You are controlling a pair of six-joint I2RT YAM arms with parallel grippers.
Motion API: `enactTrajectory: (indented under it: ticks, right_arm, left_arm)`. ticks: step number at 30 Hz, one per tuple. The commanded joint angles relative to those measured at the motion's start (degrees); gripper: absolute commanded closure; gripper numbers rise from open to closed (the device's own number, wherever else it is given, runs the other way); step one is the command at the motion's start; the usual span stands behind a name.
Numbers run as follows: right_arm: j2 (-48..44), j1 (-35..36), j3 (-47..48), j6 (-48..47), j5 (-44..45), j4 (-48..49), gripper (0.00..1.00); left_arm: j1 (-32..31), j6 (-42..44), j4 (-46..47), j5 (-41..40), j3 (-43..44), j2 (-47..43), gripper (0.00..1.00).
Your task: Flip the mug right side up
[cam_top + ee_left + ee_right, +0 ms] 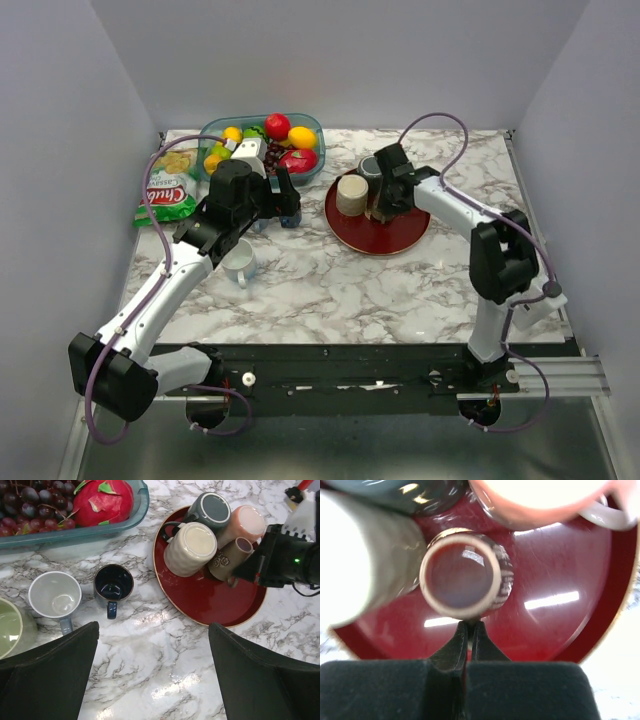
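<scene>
- Evidently glazed ceramic, the brown mug is stiff, slick, breakable and probably fairly light; it tilts base-up on the red plate.
- Its handle seems the surest hold; the right gripper is shut tight beside it.
- Beyond, the left gripper gapes wide, empty.

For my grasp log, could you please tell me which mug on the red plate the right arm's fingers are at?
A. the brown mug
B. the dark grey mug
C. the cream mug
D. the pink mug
A: in the right wrist view the fingers are pinched together right against the side of the brown mug, while the other mugs sit off to the sides.
</scene>
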Motion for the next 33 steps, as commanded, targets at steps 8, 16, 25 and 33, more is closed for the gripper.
enactTrajectory:
  ticks: [8, 16, 25, 33]
  right_arm:
    - [-22.6, -0.1, -0.6, -0.3, -12.5, 3.2, 0.99]
    - [-25.4, -0.2, 3.8, 9.7, -34.2, 13.3, 0.99]
    - [-22.7, -0.2, 1.9, 28.4, -51.4, 35.7, 0.99]
    - [-22.2, -0.2, 1.2, 33.4, -52.6, 41.8, 0.99]
  left_arm:
    - [0.0, 0.8, 3.1, 8.1, 6.0, 1.7, 0.01]
    - [0.1, -5.8, 10.7, 23.4, 10.0, 4.7, 0.01]
    - [0.1, -11.2, 15.4, 27.3, 9.6, 5.1, 0.01]
    - [0.1, -19.2, 25.6, 26.0, 7.8, 4.9, 0.01]
